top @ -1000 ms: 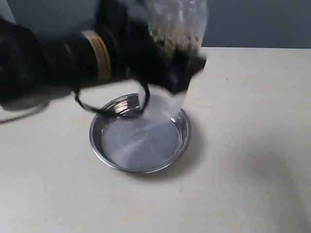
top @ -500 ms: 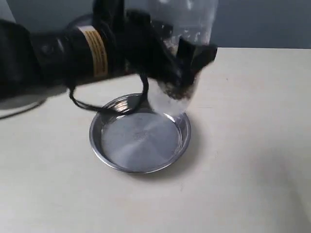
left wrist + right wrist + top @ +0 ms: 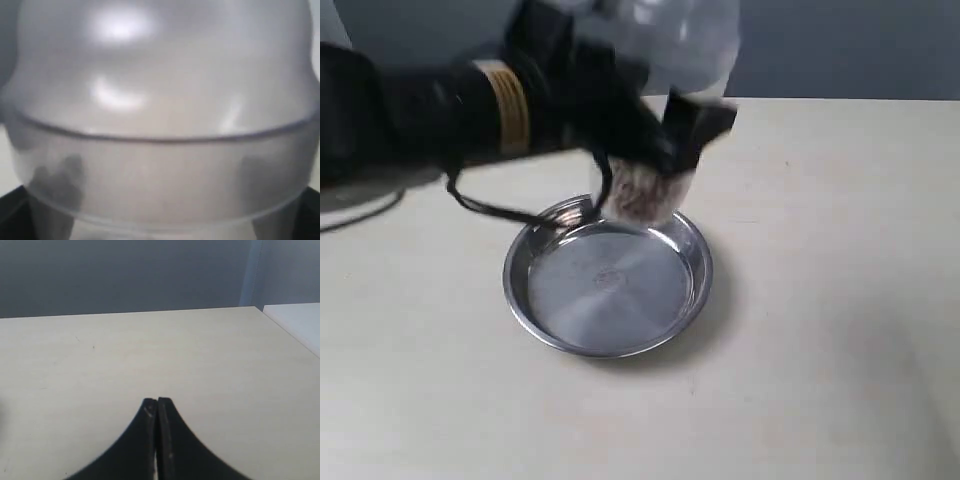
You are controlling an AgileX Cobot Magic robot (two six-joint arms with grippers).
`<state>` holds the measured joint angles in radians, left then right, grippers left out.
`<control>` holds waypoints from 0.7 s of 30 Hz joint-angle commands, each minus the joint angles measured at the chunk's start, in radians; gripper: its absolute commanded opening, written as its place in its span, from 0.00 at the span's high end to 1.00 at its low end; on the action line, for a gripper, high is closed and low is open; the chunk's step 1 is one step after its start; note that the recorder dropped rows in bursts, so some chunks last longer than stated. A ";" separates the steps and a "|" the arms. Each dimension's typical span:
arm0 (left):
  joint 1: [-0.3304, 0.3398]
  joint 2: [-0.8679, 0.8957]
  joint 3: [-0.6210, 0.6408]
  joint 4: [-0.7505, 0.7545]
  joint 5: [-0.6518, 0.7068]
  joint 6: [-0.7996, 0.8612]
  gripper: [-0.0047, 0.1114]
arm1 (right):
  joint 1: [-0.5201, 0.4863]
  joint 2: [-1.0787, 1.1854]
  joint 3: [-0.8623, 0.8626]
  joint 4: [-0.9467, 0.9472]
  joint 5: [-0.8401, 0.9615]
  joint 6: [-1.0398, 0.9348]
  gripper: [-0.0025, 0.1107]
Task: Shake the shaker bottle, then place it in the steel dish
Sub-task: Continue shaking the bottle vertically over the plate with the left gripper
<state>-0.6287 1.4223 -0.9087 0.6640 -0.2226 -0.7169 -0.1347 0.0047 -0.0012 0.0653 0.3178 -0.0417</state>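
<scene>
A clear frosted plastic shaker bottle is clamped by the left gripper, whose black jaws are closed on the bottle's middle. The bottle is held roughly upright and is blurred in the exterior view. Brown-white granules are gathered at its lower end. That lower end is seen over the far rim of the round, shallow, shiny stainless-steel dish; whether the 2 touch cannot be told, because of the blur. The dish lies flat on the pale cream table, and nothing is seen on its base. A gold-coloured label band is wrapped around the black left arm, and a thin black cable is looped beneath it, ending near the dish's far rim.

In the left wrist view the frame is almost filled by the frosted bottle, with a moulded ridge running across it; 2 dark patches are seen through the plastic.

The right gripper is seen with its 2 black fingers pressed together and nothing between them, above a bare stretch of the table, well apart from the dish.
</scene>
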 commanded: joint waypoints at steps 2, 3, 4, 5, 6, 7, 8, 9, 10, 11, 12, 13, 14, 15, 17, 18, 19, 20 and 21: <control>-0.010 0.148 0.099 -0.069 -0.027 0.013 0.96 | -0.003 -0.005 0.001 0.000 -0.012 -0.002 0.99; -0.010 0.180 0.103 -0.086 -0.039 0.011 0.96 | -0.003 -0.005 0.001 0.000 -0.012 -0.002 0.99; -0.010 0.170 0.089 -0.086 -0.061 0.011 0.96 | -0.003 -0.005 0.001 0.000 -0.012 -0.002 0.99; -0.010 0.127 0.068 -0.082 -0.085 0.013 0.96 | -0.003 -0.005 0.001 0.000 -0.012 -0.002 0.99; -0.010 0.071 0.033 -0.061 -0.109 0.028 0.96 | -0.003 -0.005 0.001 0.000 -0.012 -0.002 0.99; -0.010 0.017 -0.010 -0.029 -0.115 0.047 0.96 | -0.003 -0.005 0.001 0.000 -0.012 -0.002 0.99; -0.010 -0.010 -0.039 -0.017 -0.101 0.047 0.96 | -0.003 -0.005 0.001 0.000 -0.012 -0.002 0.99; -0.010 -0.021 -0.041 -0.020 -0.084 0.047 0.96 | -0.003 -0.005 0.001 0.000 -0.012 -0.002 0.99; -0.013 -0.006 -0.012 -0.020 -0.067 0.038 0.96 | -0.003 -0.005 0.001 0.000 -0.012 -0.002 0.99; -0.013 0.027 0.022 -0.020 -0.059 0.039 0.96 | -0.003 -0.005 0.001 0.000 -0.012 -0.002 0.99; -0.013 0.084 0.066 -0.026 -0.062 0.039 0.96 | -0.003 -0.005 0.001 0.000 -0.012 -0.002 0.99; -0.011 0.137 0.089 -0.054 -0.067 0.036 0.96 | -0.003 -0.005 0.001 0.000 -0.012 -0.002 0.99; -0.011 0.152 0.091 -0.074 -0.067 0.012 0.96 | -0.003 -0.005 0.001 0.000 -0.012 -0.002 0.99; -0.011 0.125 0.080 -0.077 -0.099 -0.020 0.96 | -0.003 -0.005 0.001 0.000 -0.012 -0.002 0.99; -0.011 0.018 0.027 -0.033 -0.202 0.006 0.96 | -0.003 -0.005 0.001 0.000 -0.012 -0.002 0.99; -0.009 -0.032 -0.018 -0.023 -0.222 0.102 0.96 | -0.003 -0.005 0.001 0.000 -0.012 -0.002 0.99; -0.009 -0.062 -0.051 -0.046 -0.173 0.176 0.96 | -0.003 -0.005 0.001 0.000 -0.012 -0.002 0.99; -0.009 -0.065 -0.059 -0.093 -0.096 0.179 0.96 | -0.003 -0.005 0.001 0.000 -0.012 -0.002 0.99; -0.011 -0.044 -0.040 -0.125 -0.033 0.168 0.96 | -0.003 -0.005 0.001 0.000 -0.012 -0.002 0.99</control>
<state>-0.6373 1.4318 -0.9099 0.6178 -0.2683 -0.5957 -0.1347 0.0047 -0.0012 0.0653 0.3178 -0.0417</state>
